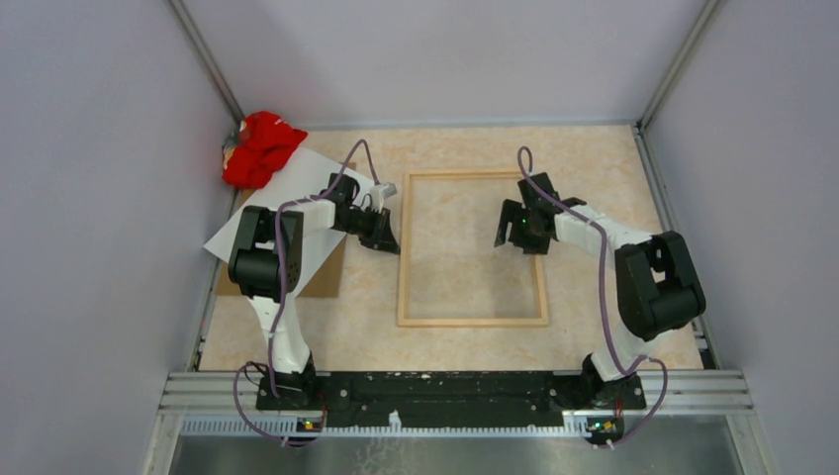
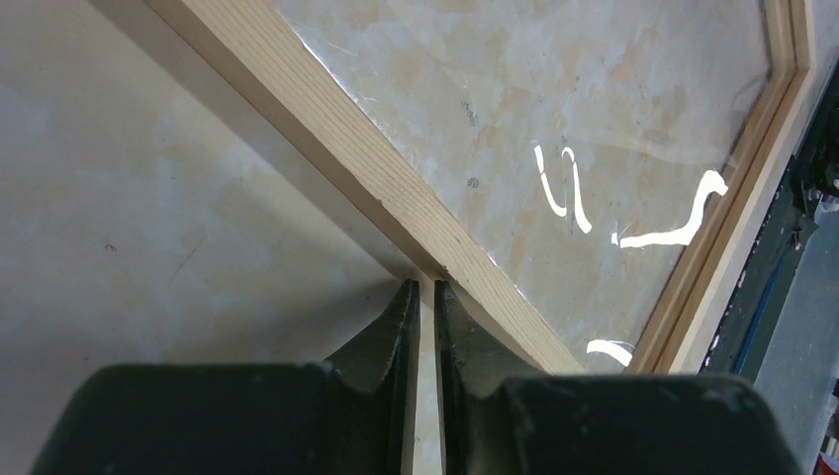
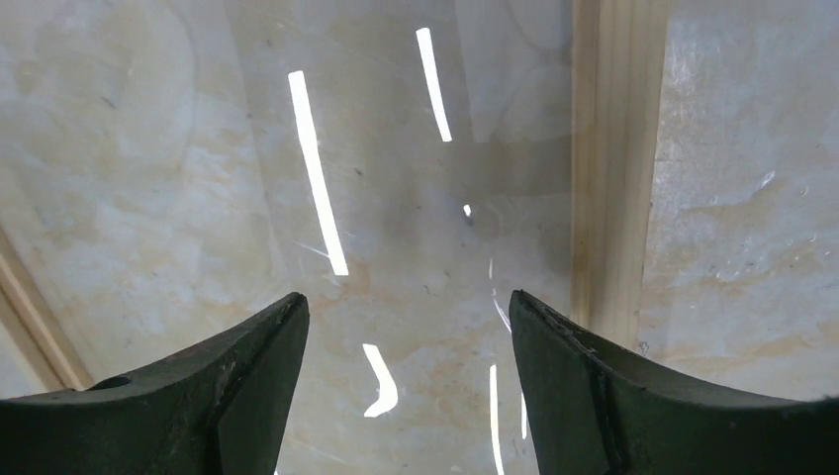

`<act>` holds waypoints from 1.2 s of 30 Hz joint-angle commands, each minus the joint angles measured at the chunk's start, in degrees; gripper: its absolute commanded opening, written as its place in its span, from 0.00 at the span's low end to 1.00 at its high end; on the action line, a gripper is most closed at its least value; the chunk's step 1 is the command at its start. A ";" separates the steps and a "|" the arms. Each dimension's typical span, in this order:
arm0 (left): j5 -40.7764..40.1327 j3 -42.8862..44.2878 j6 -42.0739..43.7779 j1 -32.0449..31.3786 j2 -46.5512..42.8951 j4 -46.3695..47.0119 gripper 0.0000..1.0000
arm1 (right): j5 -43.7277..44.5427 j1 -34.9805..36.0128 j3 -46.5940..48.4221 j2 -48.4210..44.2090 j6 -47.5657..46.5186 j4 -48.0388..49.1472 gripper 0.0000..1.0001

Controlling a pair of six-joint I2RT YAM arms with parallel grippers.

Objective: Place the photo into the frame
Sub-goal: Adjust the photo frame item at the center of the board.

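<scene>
The light wooden frame (image 1: 404,259) lies flat mid-table, with glass in it that mirrors the lamps. The photo (image 1: 285,190) lies whitish back up at the left, partly under my left arm. My left gripper (image 1: 386,237) sits low just outside the frame's left rail (image 2: 376,188). Its jaws (image 2: 425,287) are all but together, with only a sliver of table showing between them and nothing held. My right gripper (image 1: 511,236) hangs over the glass (image 3: 376,148) inside the frame. It is open (image 3: 406,307) and empty, with the right rail (image 3: 608,168) just beyond its right finger.
A brown backing board (image 1: 326,279) lies under the photo at the left. A red cloth (image 1: 259,146) is bunched in the back left corner. Grey walls enclose the table, and a metal rail (image 1: 455,388) runs along the near edge.
</scene>
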 commanded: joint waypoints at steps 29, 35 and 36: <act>-0.50 1.50 1.90 0.17 -0.65 -0.02 0.16 | 14.08 -2.40 32.09 23.10 -6.99 -6.68 0.72; -0.58 1.52 1.80 0.26 -0.85 0.00 0.16 | 12.70 -2.49 31.04 24.53 -6.13 -6.42 0.72; -0.59 1.46 1.79 0.31 -0.89 0.04 0.16 | 12.55 -2.49 31.06 24.70 -5.97 -6.63 0.72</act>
